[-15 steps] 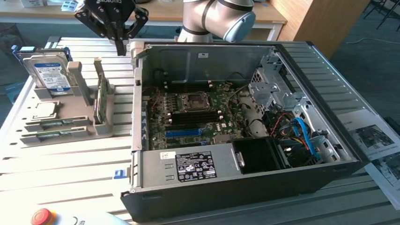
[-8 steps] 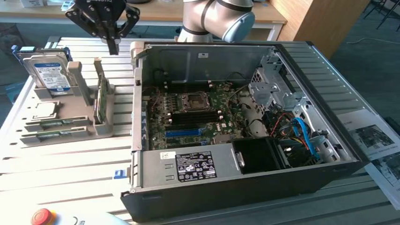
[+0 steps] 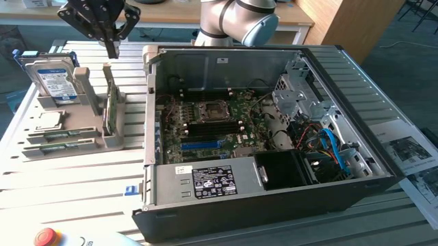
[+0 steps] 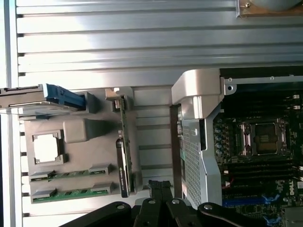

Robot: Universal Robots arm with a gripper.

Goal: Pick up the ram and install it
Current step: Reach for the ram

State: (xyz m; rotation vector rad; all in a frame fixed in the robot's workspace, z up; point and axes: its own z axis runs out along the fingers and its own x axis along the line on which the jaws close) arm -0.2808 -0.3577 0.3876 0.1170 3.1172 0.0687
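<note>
The ram (image 3: 108,110) is the two low green sticks at the front of the grey holder (image 3: 85,138) at the exterior view's left. My gripper (image 3: 112,50) hangs above it and a little behind, its black fingers shut with nothing between them. In the wrist view an expansion card shows edge-on in the holder (image 4: 90,156), and my gripper (image 4: 161,188) sits just beside its near end. The open computer case (image 3: 154,184) lies to the exterior view's right, with the green motherboard (image 3: 236,110) and its black and blue slots exposed.
A silver hard drive (image 3: 56,82) with a blue-white label stands upright at the holder's back. A square chip (image 3: 49,120) and two flat green sticks (image 3: 60,135) lie in the holder's front. A red button (image 3: 46,237) sits at the table's near edge. Papers (image 3: 411,154) lie beside the case.
</note>
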